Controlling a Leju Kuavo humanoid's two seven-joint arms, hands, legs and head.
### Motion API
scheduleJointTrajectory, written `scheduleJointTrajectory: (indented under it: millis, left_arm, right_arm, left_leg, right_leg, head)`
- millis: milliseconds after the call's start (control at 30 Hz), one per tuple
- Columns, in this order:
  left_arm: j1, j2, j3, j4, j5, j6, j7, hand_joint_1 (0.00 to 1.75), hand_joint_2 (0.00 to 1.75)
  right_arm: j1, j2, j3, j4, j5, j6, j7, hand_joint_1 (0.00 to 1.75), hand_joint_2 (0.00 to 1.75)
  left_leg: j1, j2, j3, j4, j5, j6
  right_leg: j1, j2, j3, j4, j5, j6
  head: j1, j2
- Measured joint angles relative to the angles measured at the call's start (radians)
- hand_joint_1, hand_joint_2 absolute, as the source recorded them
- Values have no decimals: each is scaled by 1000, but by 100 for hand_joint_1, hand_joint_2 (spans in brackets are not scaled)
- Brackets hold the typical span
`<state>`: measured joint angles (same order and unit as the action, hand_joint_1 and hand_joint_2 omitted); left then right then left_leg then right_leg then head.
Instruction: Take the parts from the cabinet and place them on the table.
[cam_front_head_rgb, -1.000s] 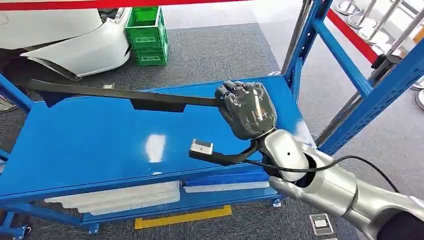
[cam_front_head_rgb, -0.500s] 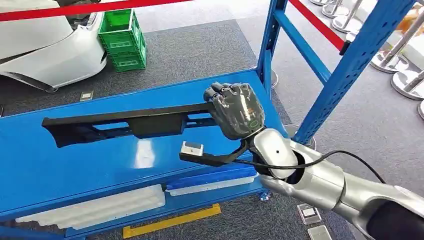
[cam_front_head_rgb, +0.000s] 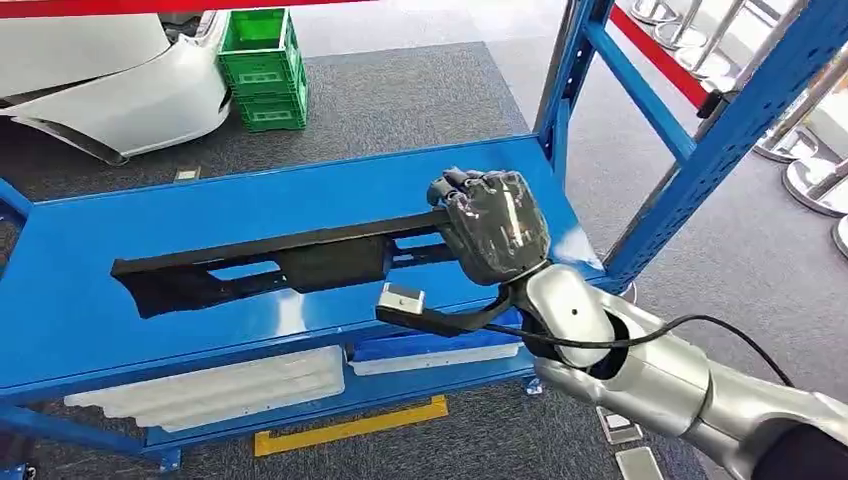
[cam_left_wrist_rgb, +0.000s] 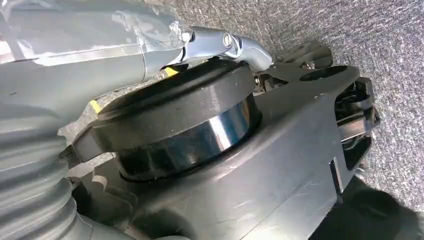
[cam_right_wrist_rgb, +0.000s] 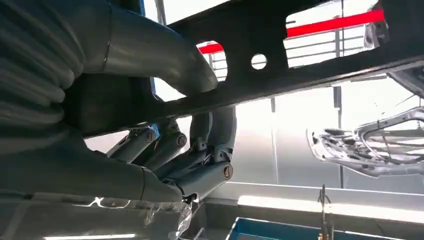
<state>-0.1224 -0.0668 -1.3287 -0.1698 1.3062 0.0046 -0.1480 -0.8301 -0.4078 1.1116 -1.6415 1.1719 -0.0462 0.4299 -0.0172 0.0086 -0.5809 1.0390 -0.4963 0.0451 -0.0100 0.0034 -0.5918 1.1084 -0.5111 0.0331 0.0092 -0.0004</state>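
A long black part (cam_front_head_rgb: 300, 255) with cut-outs hangs level just over the blue cabinet shelf (cam_front_head_rgb: 200, 200). My right hand (cam_front_head_rgb: 495, 225) grips its right end, fingers curled over the bar. From the right wrist view the same part (cam_right_wrist_rgb: 300, 65) crosses overhead, with the fingers (cam_right_wrist_rgb: 200, 160) wrapped around it. The left hand (cam_left_wrist_rgb: 100, 45) hangs low over grey carpet; its grey cover and a silver linkage show, but how the fingers stand cannot be made out.
Blue rack uprights (cam_front_head_rgb: 720, 130) rise at the shelf's right end. White parts (cam_front_head_rgb: 210, 385) lie on the lower shelf. Behind the rack stand green crates (cam_front_head_rgb: 262, 70) and a white car body panel (cam_front_head_rgb: 100, 80). Stanchion bases (cam_front_head_rgb: 810, 180) sit at the right.
The whole picture has shifted, so the camera moved. The black part in my right hand has come from the shelf's far edge toward its middle.
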Motion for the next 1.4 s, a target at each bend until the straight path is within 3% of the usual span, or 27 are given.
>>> scheduleJointTrajectory:
  millis: [67,167,200,267,333,400,433,500,533,567,600,700,733,800,867,900,933,1000,1033,1067,1100,1167,1200,1233,1267,1333,1400]
  left_arm:
    - [-1,-1,0,0,0,0,0,0,175]
    - [-1,-1,0,0,0,0,0,0,175]
    - [-1,1,0,0,0,0,0,0,175]
    - [-1,0,0,0,0,0,0,0,175]
    - [-2,1,0,0,0,1,0,0,175]
    - [-4,2,0,0,0,2,1,0,175]
    - [-4,2,0,0,0,3,3,0,175]
    - [-3,3,0,1,0,5,11,0,175]
    - [3,3,0,1,0,5,12,0,175]
    - [3,3,0,1,0,5,11,0,175]
    - [2,3,0,1,0,5,12,0,175]
    - [2,3,0,1,0,5,11,0,175]
    - [0,2,0,1,-1,4,9,0,175]
    - [0,2,0,1,-5,3,6,0,175]
    - [0,2,0,1,-8,2,5,0,175]
    - [1,2,0,1,-10,0,4,0,175]
    - [0,2,0,0,-11,-2,4,0,175]
    - [0,0,0,0,-11,-7,4,0,175]
    - [0,-3,0,0,-11,-8,4,0,175]
    - [-1,-6,0,-1,-11,-8,3,0,175]
    - [-3,-6,0,0,-11,-8,3,0,175]
    - [-4,-5,0,0,-11,-8,3,0,175]
    - [-4,-4,0,1,-11,-8,3,0,175]
    - [-5,-2,0,2,-11,-9,3,0,175]
    - [-5,-2,0,2,-11,-10,3,0,175]
    - [-5,0,0,2,-11,-10,3,0,175]
    - [-7,2,0,2,-11,-10,3,0,175]
  right_arm:
    - [-2,0,-1,-1,0,0,0,175,175]
    - [-2,0,-1,-2,0,0,0,175,175]
    - [-2,-1,-1,-2,0,0,0,175,175]
    - [-4,0,-1,-3,0,0,0,175,175]
    - [-3,0,0,-4,-2,0,0,175,175]
    - [-2,0,2,-4,-3,1,0,175,175]
    - [-2,0,2,-4,-4,2,0,175,175]
    - [-3,0,2,-5,-6,5,0,175,175]
    - [-3,-1,2,-8,-7,7,0,175,175]
    - [-4,-2,1,-11,-10,10,0,175,175]
    - [-4,-1,0,-13,-11,11,0,175,175]
    - [-4,-4,1,-17,-18,17,0,175,175]
    - [-4,-5,1,-19,-26,16,0,175,175]
    - [-3,-6,-1,-22,-35,12,-2,175,175]
    - [4,-7,-2,-22,-41,9,-3,175,175]
    - [10,-8,-2,-22,-41,7,-4,175,175]
    - [14,-8,-2,-22,-40,5,-8,175,175]
    - [16,-8,-5,-22,-32,5,-16,175,175]
    - [15,-8,-8,-22,-28,5,-20,175,175]
    - [16,-7,-10,-22,-24,5,-21,175,175]
    - [14,-6,-10,-22,-21,5,-22,175,175]
    - [13,-6,-10,-22,-14,5,-22,175,175]
    - [13,-6,-11,-22,-13,5,-22,175,175]
    - [13,-6,-12,-22,-11,5,-22,175,175]
    - [12,-5,-12,-22,-11,4,-23,175,175]
    - [13,-4,-13,-22,-10,3,-23,175,175]
    - [18,-4,-12,-22,-9,4,-23,175,175]
  left_leg:
    - [-7,2,-8,8,4,-6]
    - [-5,3,-10,2,15,-23]
    - [-9,0,-13,9,6,-27]
    - [-3,-6,-36,76,-58,-46]
    - [5,-7,-86,222,-140,-60]
    - [10,-7,-91,277,-149,-70]
    - [13,-7,-63,238,-122,-74]
    - [25,-8,23,85,-46,-86]
    - [34,-16,48,19,-40,-96]
    - [27,-24,51,1,-40,-84]
    - [26,-22,40,11,-41,-67]
    - [23,-20,28,12,-30,-42]
    - [25,-16,21,10,-23,-31]
    - [20,-12,7,10,-13,-15]
    - [12,-11,-7,11,-5,-5]
    - [6,-11,-13,11,-1,-1]
    - [1,-11,-17,11,3,1]
    - [-11,-12,-22,11,9,4]
    - [-10,-12,-22,11,11,4]
    - [-13,-15,-27,11,14,-1]
    - [-5,-16,-28,10,19,-6]
    - [-1,-18,-28,4,29,-18]
    - [-9,-22,-27,-2,36,-22]
    - [-12,-27,-30,12,21,-26]
    - [-13,-25,-43,40,-10,-36]
    - [-2,-24,-96,176,-92,-54]
    - [7,-24,-126,279,-122,-69]
  right_leg:
    - [8,-7,30,-74,-7,-19]
    - [10,-4,24,-74,3,-33]
    - [-6,-8,26,-88,14,-40]
    - [-7,-9,19,-93,25,-45]
    - [-8,-10,10,-92,31,-46]
    - [-13,-9,0,-90,38,-40]
    - [-17,-8,-5,-87,40,-36]
    - [-26,-5,-12,-77,43,-28]
    - [-23,-4,-18,-71,42,-20]
    - [-18,-1,-30,-57,43,-12]
    - [-14,1,-35,-61,51,-5]
    - [-21,0,-44,-63,59,12]
    - [-21,-1,-50,-47,33,15]
    - [-20,-3,-92,73,-62,15]
    - [-12,-3,-135,210,-125,10]
    - [-8,-3,-135,235,-125,5]
    - [-2,-3,-113,211,-103,-4]
    - [13,-2,-18,63,-35,-33]
    - [25,-1,36,-28,-15,-55]
    - [24,0,62,-63,-36,-67]
    - [27,0,60,-77,-22,-55]
    - [36,0,60,-88,-17,-60]
    - [28,-6,62,-107,-5,-63]
    - [15,-21,67,-121,9,-56]
    - [13,-21,66,-130,15,-61]
    - [8,-35,58,-128,18,-63]
    - [2,-52,51,-121,19,-60]
  head:
    - [1,0]
    - [-2,0]
    - [0,0]
    - [-16,0]
    - [-23,0]
    - [-29,0]
    - [-31,0]
    - [-37,0]
    - [-43,0]
    - [-58,0]
    - [-50,0]
    - [-35,0]
    - [-32,0]
    - [-14,0]
    - [-4,0]
    - [-1,0]
    - [3,0]
    - [10,0]
    - [10,0]
    - [-1,0]
    - [-3,0]
    - [11,0]
    - [16,0]
    - [21,0]
    - [12,0]
    - [-2,0]
    - [-8,0]
